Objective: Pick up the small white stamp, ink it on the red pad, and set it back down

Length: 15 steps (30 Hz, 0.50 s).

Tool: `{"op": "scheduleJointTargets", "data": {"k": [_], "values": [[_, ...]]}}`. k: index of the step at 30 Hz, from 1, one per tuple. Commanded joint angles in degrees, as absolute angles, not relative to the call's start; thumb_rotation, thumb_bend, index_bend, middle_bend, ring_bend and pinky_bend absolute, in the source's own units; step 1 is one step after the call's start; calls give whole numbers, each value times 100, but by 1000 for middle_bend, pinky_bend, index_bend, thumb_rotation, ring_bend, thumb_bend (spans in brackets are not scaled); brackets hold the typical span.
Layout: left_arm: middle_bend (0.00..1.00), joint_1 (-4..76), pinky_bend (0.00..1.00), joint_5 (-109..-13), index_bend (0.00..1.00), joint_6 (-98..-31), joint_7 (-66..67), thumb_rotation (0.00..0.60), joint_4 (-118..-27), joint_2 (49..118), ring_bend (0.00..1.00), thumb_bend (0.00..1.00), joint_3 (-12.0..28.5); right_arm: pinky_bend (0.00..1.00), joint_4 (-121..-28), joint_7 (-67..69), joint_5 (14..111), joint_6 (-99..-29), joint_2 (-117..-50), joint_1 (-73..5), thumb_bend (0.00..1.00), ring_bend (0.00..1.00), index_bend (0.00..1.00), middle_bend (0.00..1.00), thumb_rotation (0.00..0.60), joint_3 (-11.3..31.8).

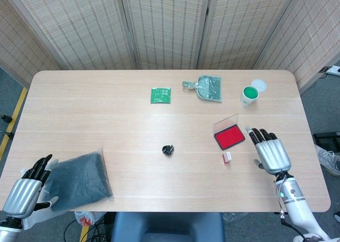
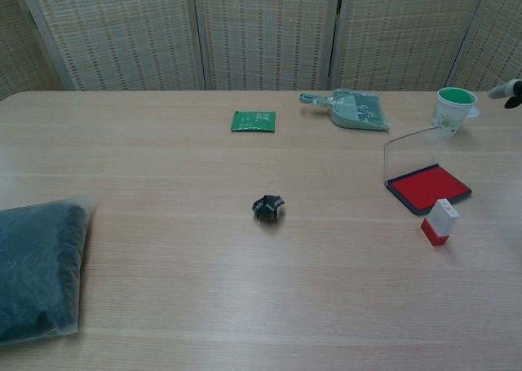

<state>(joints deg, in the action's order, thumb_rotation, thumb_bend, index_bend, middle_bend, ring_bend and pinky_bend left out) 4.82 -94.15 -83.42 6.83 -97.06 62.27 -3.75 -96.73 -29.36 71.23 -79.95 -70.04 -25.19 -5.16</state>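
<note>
The small white stamp [image 1: 227,157] [image 2: 439,222], white on top with a red base, stands upright on the table just in front of the red ink pad [image 1: 229,138] [image 2: 428,186]. The pad's clear lid stands open at its far-left side. My right hand [image 1: 269,149] hovers to the right of the stamp and pad, fingers spread, holding nothing; only a fingertip [image 2: 507,91] shows at the right edge of the chest view. My left hand [image 1: 26,190] hovers at the table's near-left edge beside a dark bag, fingers spread and empty.
A dark plastic bag [image 1: 79,179] [image 2: 33,267] lies at the near left. A small black clip [image 1: 168,149] [image 2: 267,207] sits mid-table. At the back are a green packet [image 1: 161,94], a grey dustpan [image 1: 206,88] and a white cup with green inside [image 1: 248,94].
</note>
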Motion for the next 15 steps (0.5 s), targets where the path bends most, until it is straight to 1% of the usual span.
{"op": "scheduleJointTargets", "data": {"k": [1, 7, 11, 15], "values": [[0, 497, 269, -9423, 54, -8319, 674, 600, -9698, 6230, 29, 70, -377, 221, -9280, -3028, 7943, -9094, -7185, -1631, 165, 157, 37, 109, 600, -803], [0, 536, 269, -9404, 54, -8272, 651, 600, -9667, 6232, 29, 70, -356, 206, -8973, -2721, 8423, -9808, -7266, -1017, 164, 146, 37, 98, 600, -871], [0, 553, 269, -9394, 54, -8248, 624, 600, -9668, 6233, 29, 70, -353, 186, -8976, -2590, 8679, -9975, -7235, -819, 164, 146, 37, 97, 600, -868], [0, 564, 269, -9440, 54, -8255, 626, 600, -9671, 6248, 29, 70, -361, 150, -8959, -2560, 8803, -9963, -7213, -700, 164, 146, 37, 95, 600, -808]]}}
